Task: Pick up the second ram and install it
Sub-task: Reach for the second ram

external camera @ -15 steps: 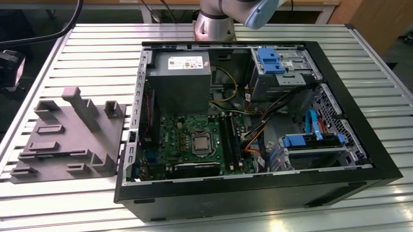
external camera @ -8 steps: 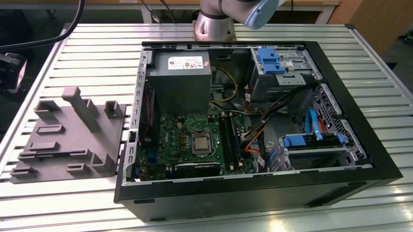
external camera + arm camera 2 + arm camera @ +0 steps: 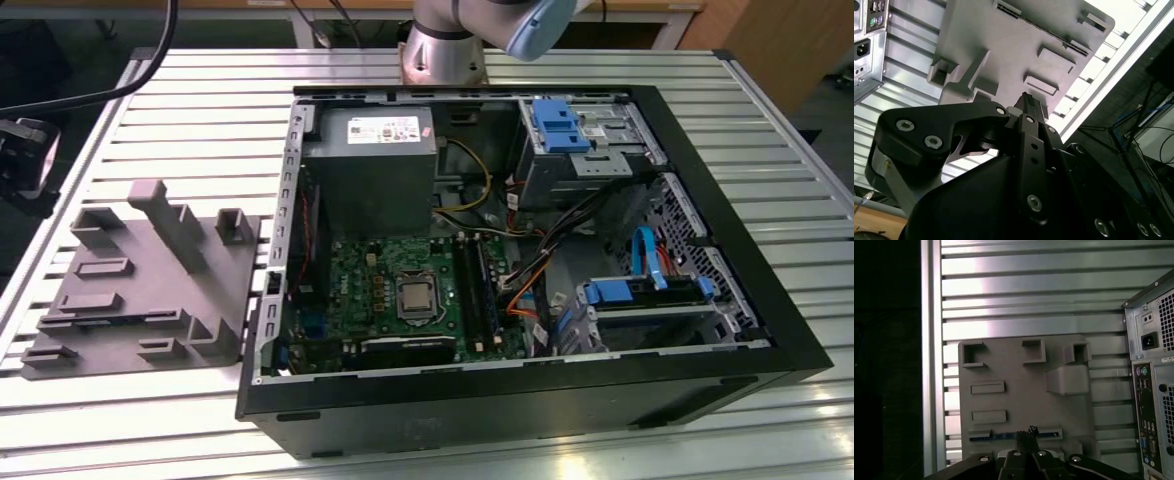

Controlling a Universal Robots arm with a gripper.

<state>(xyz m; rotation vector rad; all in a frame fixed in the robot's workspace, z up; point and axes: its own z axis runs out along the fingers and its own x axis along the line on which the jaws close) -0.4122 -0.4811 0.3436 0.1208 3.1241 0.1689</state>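
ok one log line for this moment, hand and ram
hand: over grey fixture tray | second ram: lying in tray slot, not yet lifted | pc case: open, beside tray

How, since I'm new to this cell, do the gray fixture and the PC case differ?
The fixture is pale gray; the case is black. The fixture is a low slab with raised blocks; the case is a far bigger open box. The fixture holds a blue ram in a slot; the case holds a motherboard and power supply. Both lie on the slatted table.
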